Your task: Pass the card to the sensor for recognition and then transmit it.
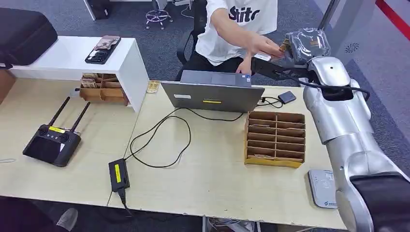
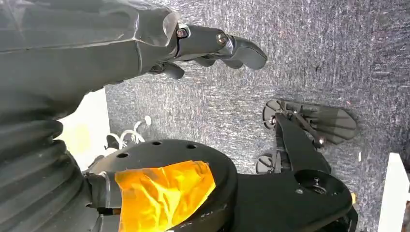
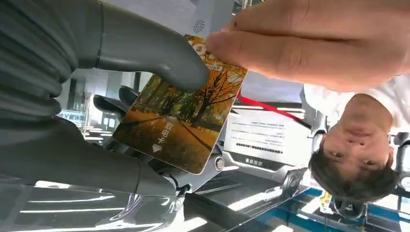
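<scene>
Readable text first: the person's white T-shirt (image 1: 241,24) has dark lettering across the chest that looks like "Stitc", cut off by the arm. The card has some pale characters and a small arrow printed on it, too small for me to read properly. The white card reader (image 1: 323,187) at the bench's front right corner has a small blue logo, not legible.

The silver right arm (image 1: 338,116) reaches up and away from the robot, past the far right edge of the light wooden bench (image 1: 203,179), with the right hand (image 1: 302,46) raised in front of the seated person. In the right wrist view the glossy card with an autumn-tree picture (image 3: 181,125) is pinched between the thick grey thumb (image 3: 159,55) and the darker fingers behind it. The person's hand (image 3: 319,43) grips the card's opposite edge, so both are holding it at once, off the bench entirely.

The left hand (image 2: 212,46) hangs over grey carpet, fingers loosely apart and holding nothing.

On the bench: a grey laptop (image 1: 212,94) at the far edge, a brown cardboard divider box (image 1: 275,137) toward the right, a black power brick with a yellow label (image 1: 118,175) near the front edge, and a black remote controller with two antennas (image 1: 53,140) on the left.
</scene>
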Controlling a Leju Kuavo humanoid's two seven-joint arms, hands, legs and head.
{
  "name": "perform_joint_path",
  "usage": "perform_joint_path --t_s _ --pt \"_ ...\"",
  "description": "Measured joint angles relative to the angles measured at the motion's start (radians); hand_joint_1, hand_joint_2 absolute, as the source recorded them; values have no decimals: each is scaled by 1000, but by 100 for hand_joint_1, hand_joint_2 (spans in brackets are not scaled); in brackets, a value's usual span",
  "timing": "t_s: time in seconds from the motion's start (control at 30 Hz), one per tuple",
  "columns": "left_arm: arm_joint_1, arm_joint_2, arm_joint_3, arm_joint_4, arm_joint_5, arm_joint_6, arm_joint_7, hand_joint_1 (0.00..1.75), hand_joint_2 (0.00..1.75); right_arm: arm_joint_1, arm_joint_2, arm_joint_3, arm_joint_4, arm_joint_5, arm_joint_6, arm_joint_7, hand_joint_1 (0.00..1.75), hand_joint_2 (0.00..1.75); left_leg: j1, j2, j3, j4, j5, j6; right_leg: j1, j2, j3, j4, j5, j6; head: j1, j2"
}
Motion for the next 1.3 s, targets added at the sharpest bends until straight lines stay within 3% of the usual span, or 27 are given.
perform_joint_path --t_s 0.13,0.33,0.37,0.4,1.3 --pt "0 0 0 0 0 0 0 0 175 -2 0 0 8 0 1 0 147 175 0 0 0 0 0 0 0 0 0 0 0 0 0 0" --pt "0 0 0 0 0 0 0 0 175 -6 0 0 13 1 3 -1 147 175 0 0 -1 0 0 0 0 0 0 0 0 0 0 0" --pt "0 0 0 0 0 0 0 0 175 -6 0 -1 14 1 3 -1 31 175 0 0 -1 0 0 0 0 0 0 0 0 0 0 0" --pt "0 0 0 0 0 1 0 0 175 -6 0 -1 14 2 3 -1 0 175 0 0 -1 0 0 0 0 0 0 0 0 0 0 0" --pt "0 0 0 0 0 2 5 0 175 -6 6 -25 7 17 4 -4 0 175 0 0 0 0 0 0 0 0 0 0 0 0 0 0"
